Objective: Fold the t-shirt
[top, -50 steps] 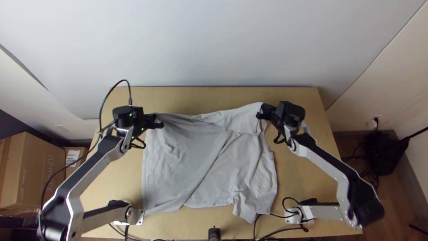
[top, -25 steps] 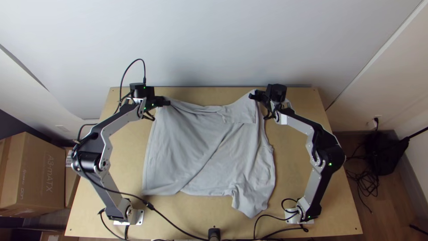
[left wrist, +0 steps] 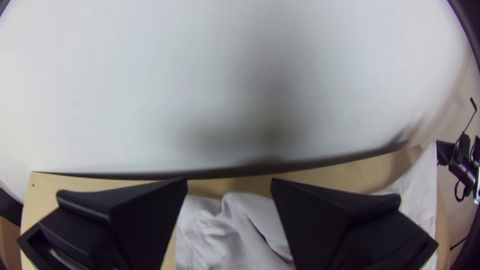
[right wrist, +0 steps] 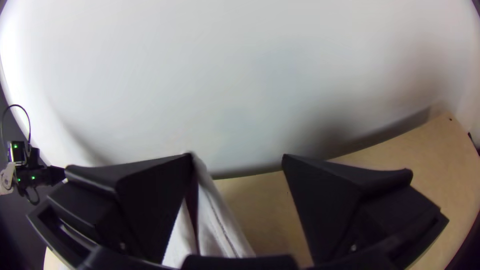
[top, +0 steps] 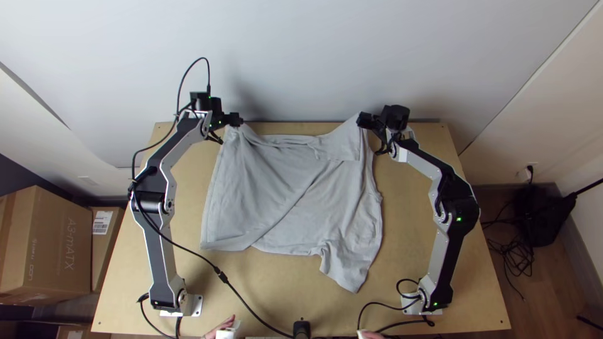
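As left hand (top: 236,119) and right hand (top: 363,120) gape wide, t-shirt (top: 282,194) between, corners beside both

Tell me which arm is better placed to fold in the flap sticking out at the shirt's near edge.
Probably the right arm: the flap lies nearer to that arm's base and gripper than to the left arm's.

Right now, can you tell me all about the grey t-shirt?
The t-shirt is light grey, soft-looking cloth. It lies wrinkled but spread over the table, a long crease slanting across it and a sleeve-like bit poking toward the near edge. Its far corners reach up to the left end effector and right end effector.
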